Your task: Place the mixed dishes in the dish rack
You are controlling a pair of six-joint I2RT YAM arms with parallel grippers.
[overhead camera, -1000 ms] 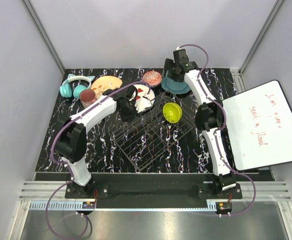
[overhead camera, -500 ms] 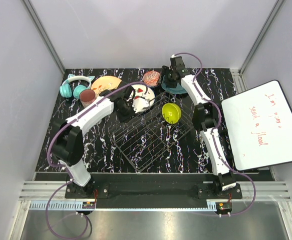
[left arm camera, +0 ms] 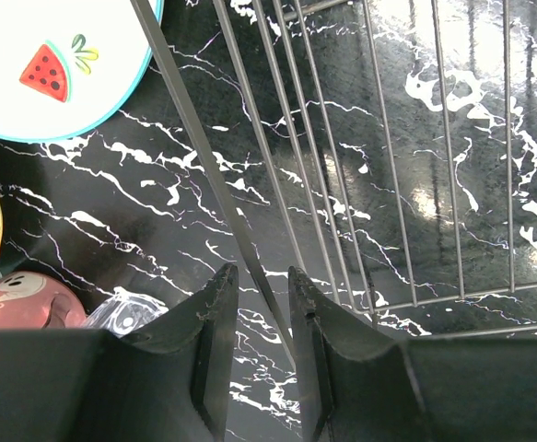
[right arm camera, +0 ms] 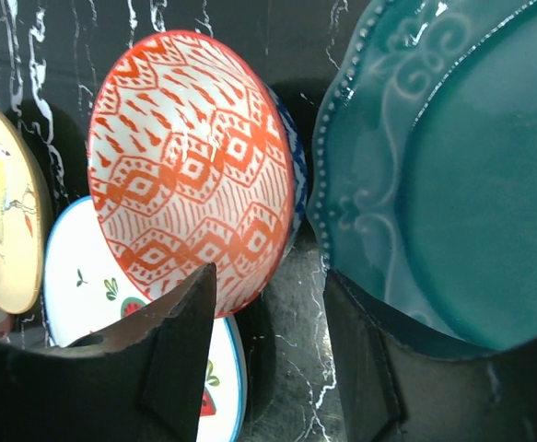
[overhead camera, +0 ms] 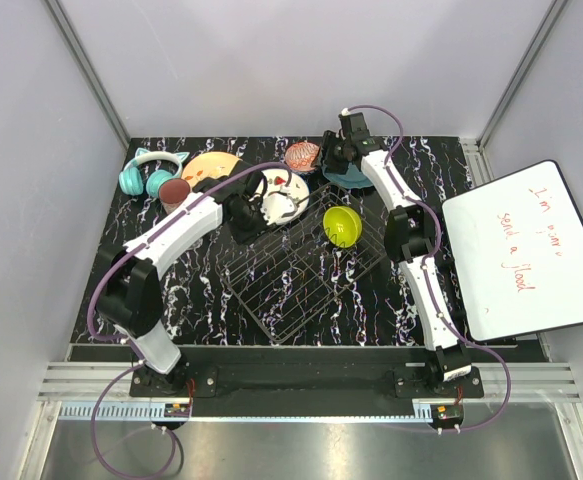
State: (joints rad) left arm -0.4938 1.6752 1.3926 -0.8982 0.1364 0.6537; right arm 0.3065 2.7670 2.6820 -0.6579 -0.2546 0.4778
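Observation:
The dish rack stands mid-table with the yellow-green bowl in its far right corner. My left gripper is slightly open at the rack's far left corner, with a rim wire running between its fingers. The watermelon plate lies just beyond it. My right gripper is open, low between the red patterned bowl and the teal plate. The tan floral plate, the pink mug and the small clear glass are at the left.
The teal cat-ear headphones lie at the far left. A whiteboard with red writing lies off the table's right edge. Grey walls close in the back and sides.
My right gripper has moved left off the teal plate to the gap beside the red bowl. My left gripper has risen slightly, and the watermelon plate is about where it was.

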